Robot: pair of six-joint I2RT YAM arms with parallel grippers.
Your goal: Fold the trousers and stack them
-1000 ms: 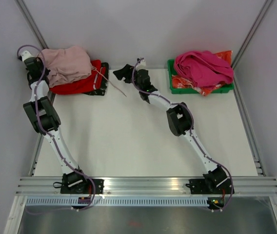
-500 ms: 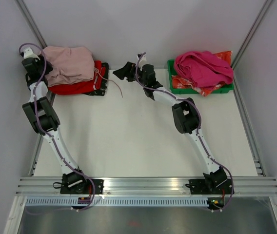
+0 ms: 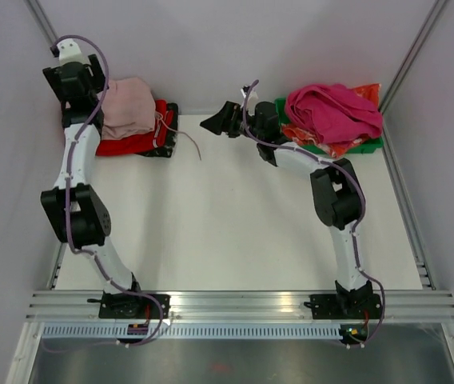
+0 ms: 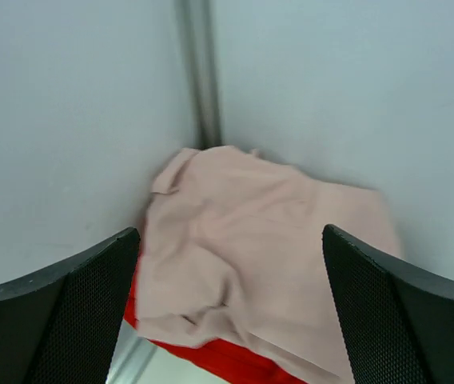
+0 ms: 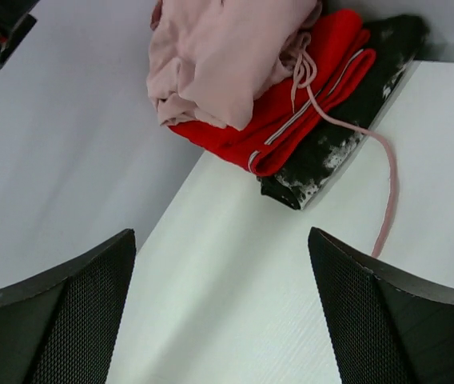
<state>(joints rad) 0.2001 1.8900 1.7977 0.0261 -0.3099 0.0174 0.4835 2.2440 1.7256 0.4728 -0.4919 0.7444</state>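
Observation:
The pale pink trousers (image 3: 128,110) lie folded on top of a stack of red garments (image 3: 137,142) in the back left corner. One thin drawstring cord (image 3: 192,145) trails from them onto the table. My left gripper (image 3: 79,88) hovers above the stack's left side, open and empty. In the left wrist view the trousers (image 4: 267,240) show between its wide-apart fingers (image 4: 67,312). My right gripper (image 3: 217,118) is open in the air right of the stack. Its view holds the trousers (image 5: 219,56), the cord (image 5: 387,200) and bare table between the fingers (image 5: 59,320).
A black speckled garment (image 3: 169,130) lies under the red ones. A green bin (image 3: 289,141) at the back right holds a bright magenta garment (image 3: 331,108) and an orange-red one. Grey walls close the back and both sides, and the white table (image 3: 227,224) runs forward to the arm bases.
My left gripper opened, let go of the trousers and rose toward the back corner. My right arm drew back to the right, away from the stack, staying open.

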